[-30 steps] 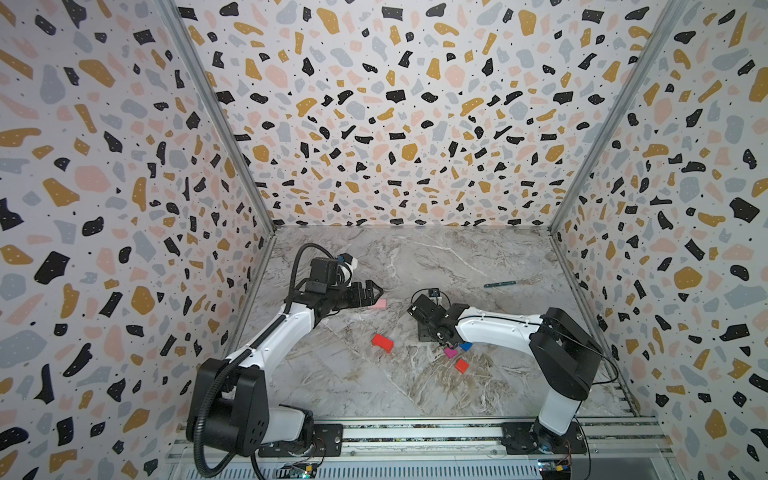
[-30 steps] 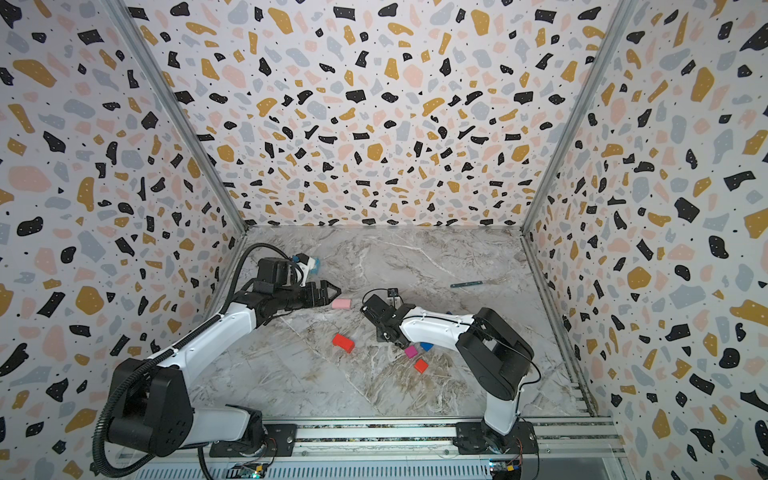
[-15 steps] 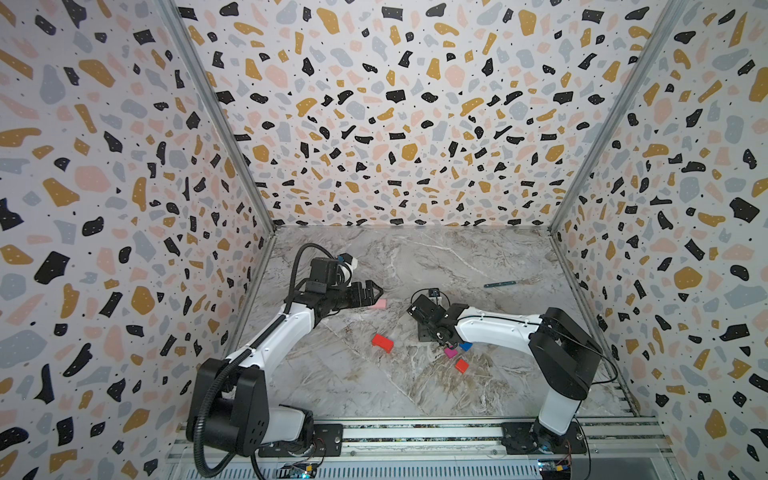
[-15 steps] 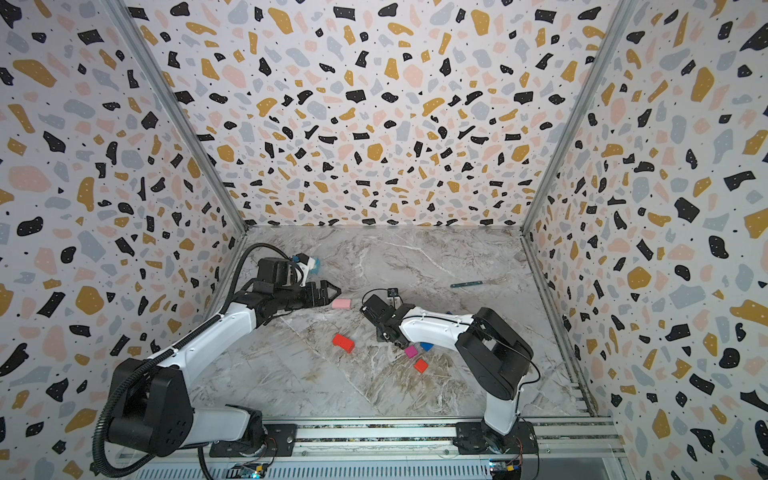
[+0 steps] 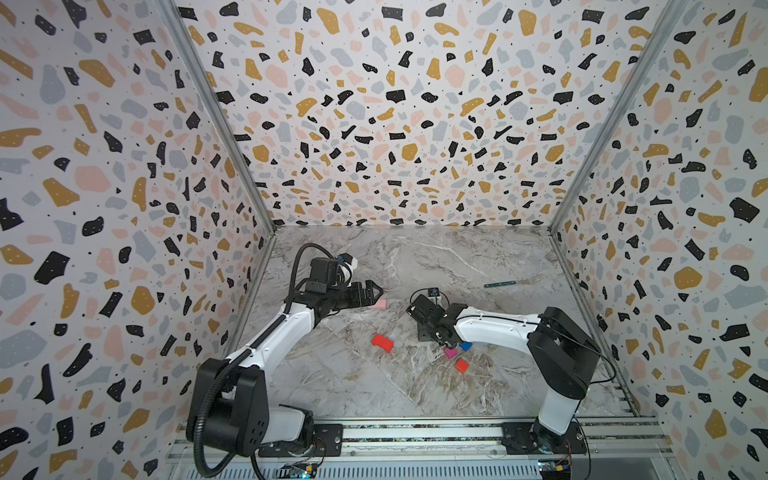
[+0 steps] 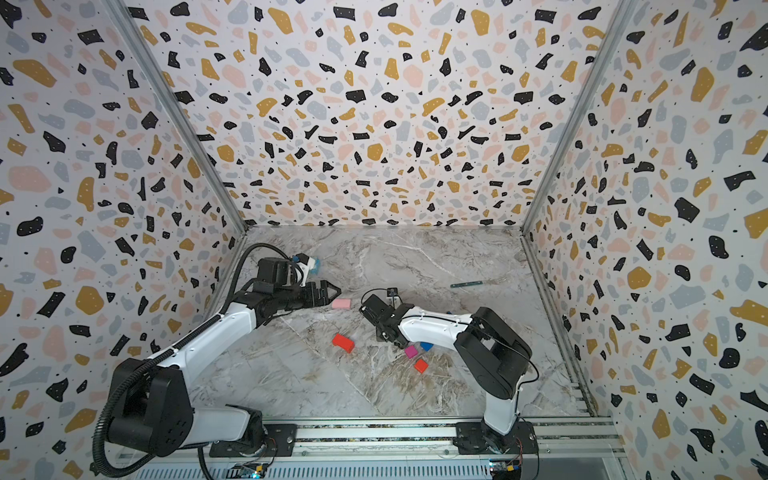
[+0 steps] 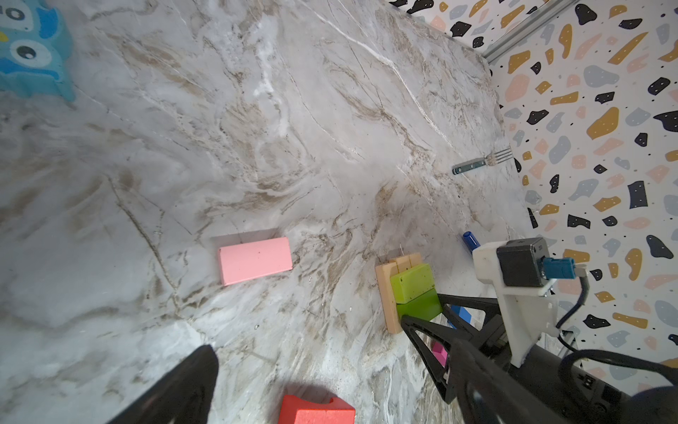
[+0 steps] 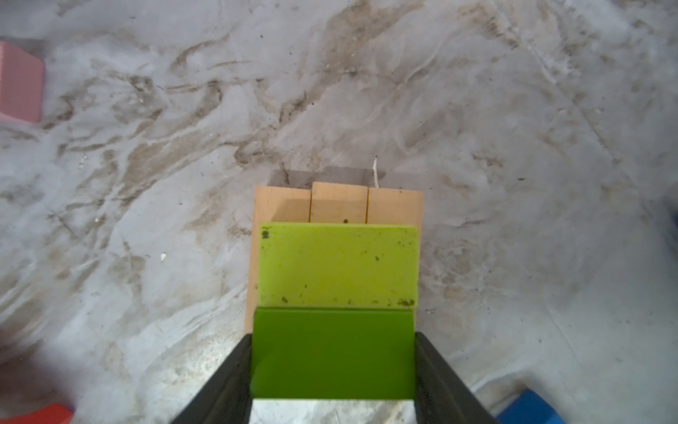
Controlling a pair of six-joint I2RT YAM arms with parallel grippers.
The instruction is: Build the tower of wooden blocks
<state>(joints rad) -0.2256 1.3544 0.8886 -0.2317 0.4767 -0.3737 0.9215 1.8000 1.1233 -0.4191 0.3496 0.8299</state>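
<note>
Right gripper was clamped on the darker green wooden oblong, its long side against the lime-green wooden oblong that lay on the tan three-oblong base — the tower's start, mid-table. It likely needed seating flat and flush, ends aligned, before letting go. Left gripper hung spread wide and empty near the pink wooden oblong — probably next.

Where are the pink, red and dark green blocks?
pink block [image 7: 255, 260]: left wrist view, centre of its top face.
red block [image 5: 382, 342]: in a top view, its top face.
dark green block [image 8: 332, 354]: right wrist view, centre of its top face.
</note>
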